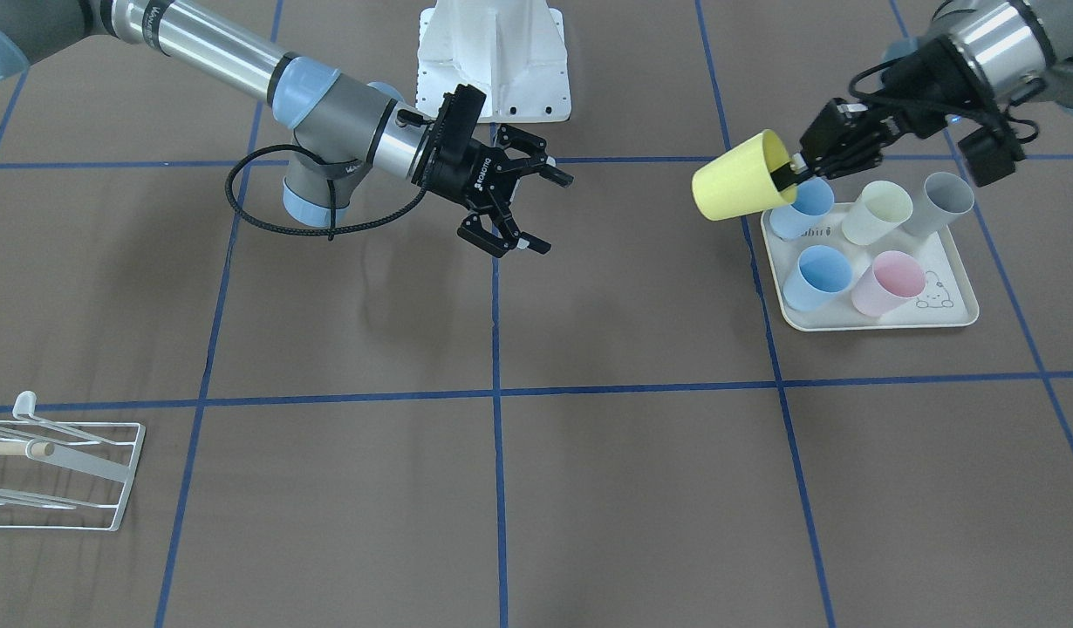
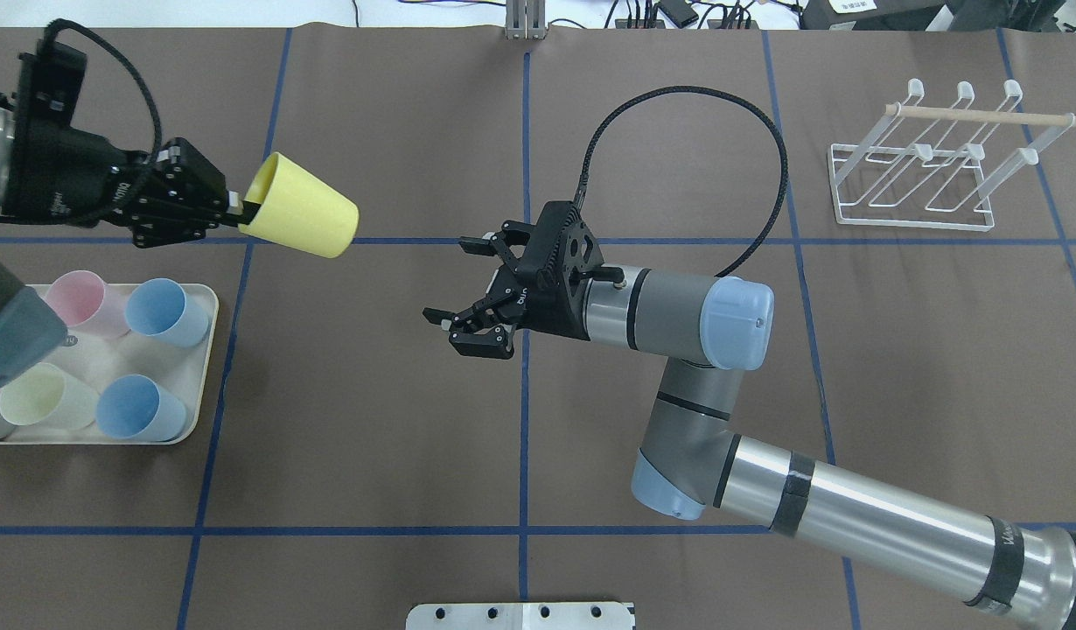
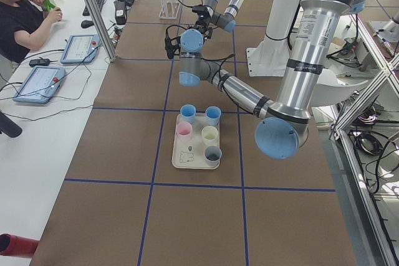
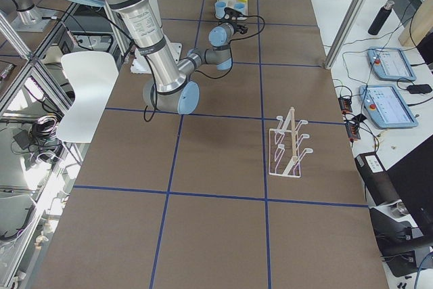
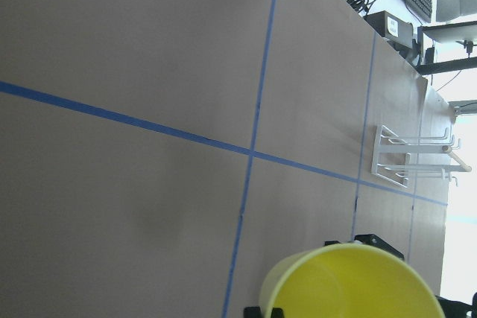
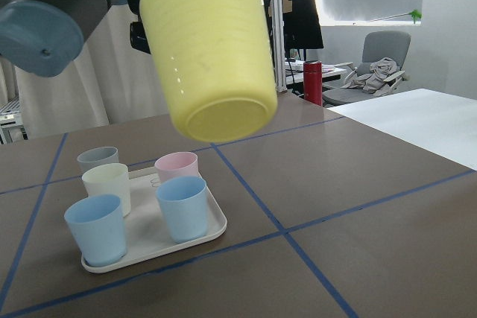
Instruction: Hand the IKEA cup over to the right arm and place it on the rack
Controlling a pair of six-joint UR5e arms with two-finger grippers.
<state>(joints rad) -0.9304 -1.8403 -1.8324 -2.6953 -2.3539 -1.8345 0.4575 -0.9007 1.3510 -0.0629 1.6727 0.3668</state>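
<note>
My left gripper [image 1: 789,174] [image 2: 241,210] is shut on the rim of a yellow cup [image 1: 741,177] [image 2: 302,217] and holds it on its side in the air, base pointing toward the table's middle. The cup fills the bottom right of the left wrist view [image 5: 350,284] and hangs large in the right wrist view [image 6: 209,50]. My right gripper [image 1: 545,214] [image 2: 450,284], on the arm with the thick ribbed cable, is open and empty near the table's middle, facing the cup with a gap between them. The white wire rack [image 2: 932,166] [image 1: 57,471] stands far off on the right arm's side.
A cream tray [image 2: 201,385] [image 1: 877,324] under the left arm holds several upright cups: two blue, one pink, one cream, one grey. The robot's white base plate [image 1: 493,61] is at the table's near edge. Blue tape lines cross the brown table.
</note>
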